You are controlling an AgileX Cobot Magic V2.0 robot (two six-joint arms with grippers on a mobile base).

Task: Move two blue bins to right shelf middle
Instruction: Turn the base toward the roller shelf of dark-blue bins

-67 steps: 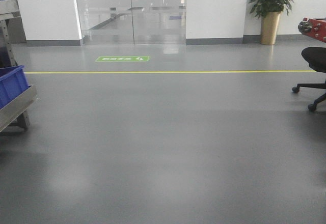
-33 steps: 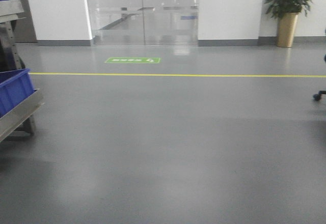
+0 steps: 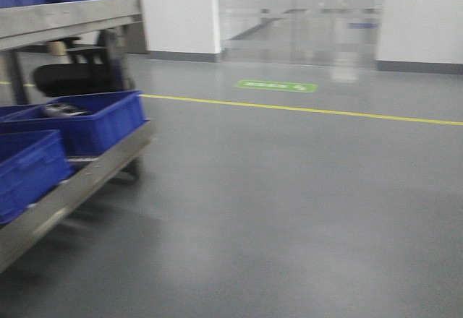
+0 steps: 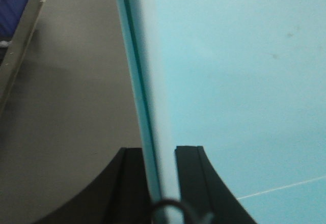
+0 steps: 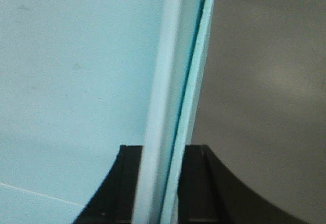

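**No readable text in any view**

You have only one sign to check: a green floor marker (image 3: 275, 86) with white marks. It lies on the grey floor (image 3: 289, 202) just beyond the yellow line (image 3: 325, 111), in front of the glass doors (image 3: 300, 22). It is too blurred to read.

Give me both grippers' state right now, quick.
Left gripper: closed on the wall of a pale blue bin.
Right gripper: closed on a pale blue bin wall as well.
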